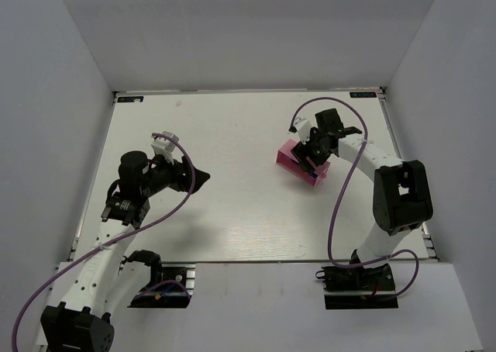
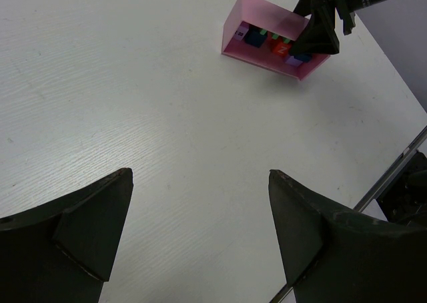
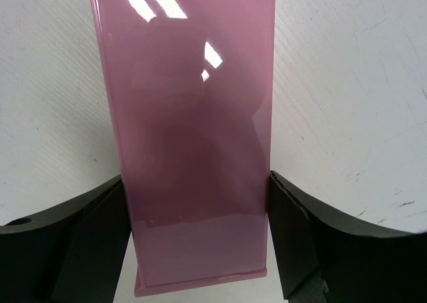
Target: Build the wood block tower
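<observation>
Right gripper (image 3: 197, 183): my jaws clamp the glossy pink plastic tray (image 3: 187, 83), which looks tipped. Small painted wood blocks (image 2: 275, 46) lie loose inside it. Probably light, hard, slick; I'd pinch opposite flat faces. Left gripper (image 2: 200, 176) spread, empty, well left of the tray.

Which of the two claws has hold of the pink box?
The right claw: it clamps both sides of the pink box. The left claw hangs open, holding nothing.
</observation>
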You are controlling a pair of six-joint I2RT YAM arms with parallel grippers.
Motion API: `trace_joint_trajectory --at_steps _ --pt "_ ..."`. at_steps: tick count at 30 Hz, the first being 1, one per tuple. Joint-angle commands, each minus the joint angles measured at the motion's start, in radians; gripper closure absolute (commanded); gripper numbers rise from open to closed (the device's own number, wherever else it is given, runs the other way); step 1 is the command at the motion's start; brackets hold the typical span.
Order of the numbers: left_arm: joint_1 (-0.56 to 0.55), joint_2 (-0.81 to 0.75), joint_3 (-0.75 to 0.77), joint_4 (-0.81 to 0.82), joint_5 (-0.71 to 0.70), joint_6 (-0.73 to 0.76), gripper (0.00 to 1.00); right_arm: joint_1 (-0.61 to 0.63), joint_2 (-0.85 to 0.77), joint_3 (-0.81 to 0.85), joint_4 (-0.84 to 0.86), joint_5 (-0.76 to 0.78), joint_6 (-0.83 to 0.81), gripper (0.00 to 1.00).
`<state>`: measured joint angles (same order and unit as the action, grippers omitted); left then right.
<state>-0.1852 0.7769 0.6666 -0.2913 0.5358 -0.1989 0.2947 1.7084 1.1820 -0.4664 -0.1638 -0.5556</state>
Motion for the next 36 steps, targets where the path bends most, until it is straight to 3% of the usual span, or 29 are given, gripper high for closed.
trace_joint_trajectory --at_steps 1,24,36 --pt "-0.002 -0.013 0.031 0.018 0.018 0.01 0.07 -0.003 -0.049 0.021 0.035 -0.007 0.02 1.0" --pt "-0.002 -0.013 0.031 0.018 0.027 0.01 0.07 0.015 -0.142 -0.035 0.13 0.104 0.031 1.0" --pt "-0.002 -0.013 0.031 0.018 0.027 0.01 0.07 0.076 -0.148 -0.105 0.242 0.285 -0.003 1.0"
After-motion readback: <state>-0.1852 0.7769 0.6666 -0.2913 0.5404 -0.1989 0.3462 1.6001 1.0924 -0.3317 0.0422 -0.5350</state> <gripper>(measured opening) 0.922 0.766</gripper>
